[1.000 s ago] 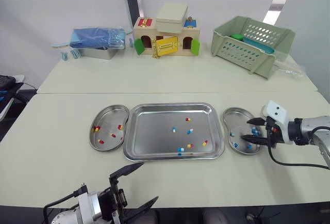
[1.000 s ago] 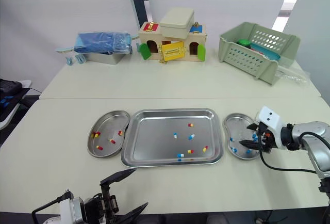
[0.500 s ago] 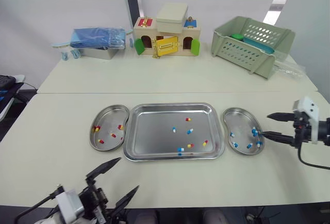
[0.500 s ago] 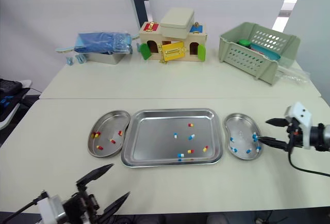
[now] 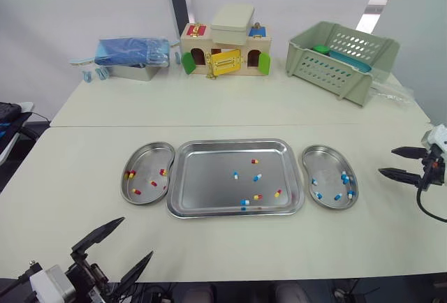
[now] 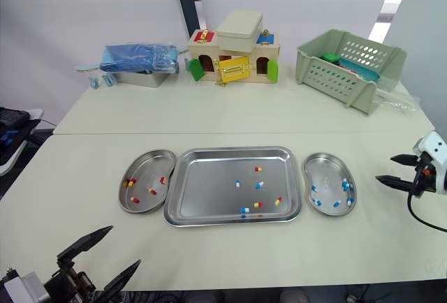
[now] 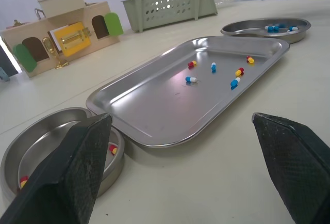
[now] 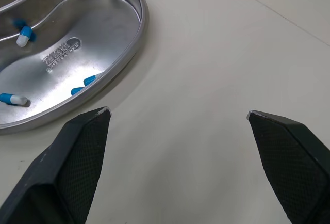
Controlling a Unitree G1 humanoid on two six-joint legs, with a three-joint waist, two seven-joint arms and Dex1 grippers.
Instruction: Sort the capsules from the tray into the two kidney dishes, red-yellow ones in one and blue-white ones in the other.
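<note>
A steel tray [image 5: 209,177] lies mid-table with several loose capsules, red-yellow [image 5: 278,193] and blue-white [image 5: 257,176]. To its left a kidney dish [image 5: 143,162] holds red-yellow capsules [image 5: 130,174]. To its right a second kidney dish [image 5: 328,158] holds blue-white capsules [image 5: 344,176]. My right gripper [image 5: 400,163] is open and empty at the table's right edge, well clear of the right dish [image 8: 77,38]. My left gripper [image 5: 114,253] is open and empty over the table's front left part, facing the tray [image 7: 170,100].
At the back stand a blue-topped metal box [image 5: 131,58], a wooden latch house [image 5: 225,50] and a green basket [image 5: 342,58]. A seam between two tables [image 5: 230,126] runs behind the tray.
My right gripper has drawn back to the right, away from the right dish. My left gripper has moved left along the front edge.
</note>
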